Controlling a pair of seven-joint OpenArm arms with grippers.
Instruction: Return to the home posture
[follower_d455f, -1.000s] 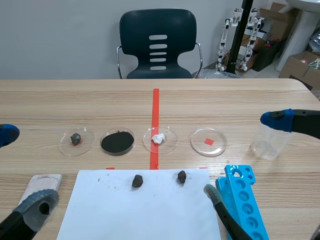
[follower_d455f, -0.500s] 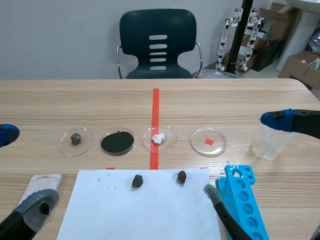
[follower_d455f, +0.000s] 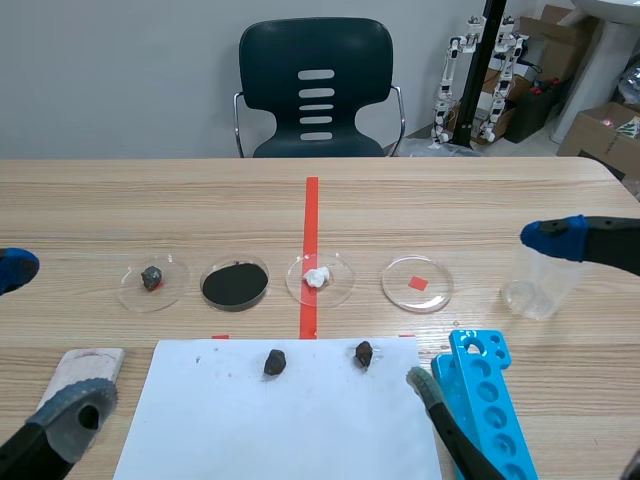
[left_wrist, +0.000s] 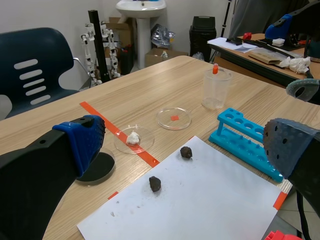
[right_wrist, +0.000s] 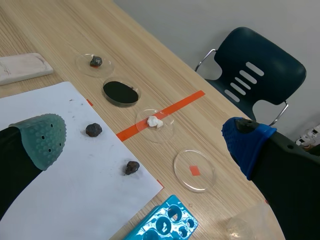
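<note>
Both arms sit low at the near table edge with nothing in their grippers. My left gripper (follower_d455f: 45, 340) is open, its blue pad at the left edge and its grey pad beside a pale block (follower_d455f: 84, 366). My right gripper (follower_d455f: 488, 312) is open too, its blue pad near the clear cup and its grey pad at the left edge of the blue tube rack (follower_d455f: 485, 400). In the left wrist view the open gripper (left_wrist: 185, 150) looks over the white paper sheet (left_wrist: 200, 200). From the right wrist view, that gripper (right_wrist: 145, 140) spans the sheet (right_wrist: 65, 170) and the dishes.
Two dark rocks (follower_d455f: 275, 362) (follower_d455f: 364, 351) lie on the paper (follower_d455f: 280, 420). Behind it stand several petri dishes: one with a stone (follower_d455f: 151, 278), black powder (follower_d455f: 235, 284), a white lump (follower_d455f: 318, 277), a red chip (follower_d455f: 417, 283). A clear cup (follower_d455f: 536, 285) stands right. A chair (follower_d455f: 316, 90) is across.
</note>
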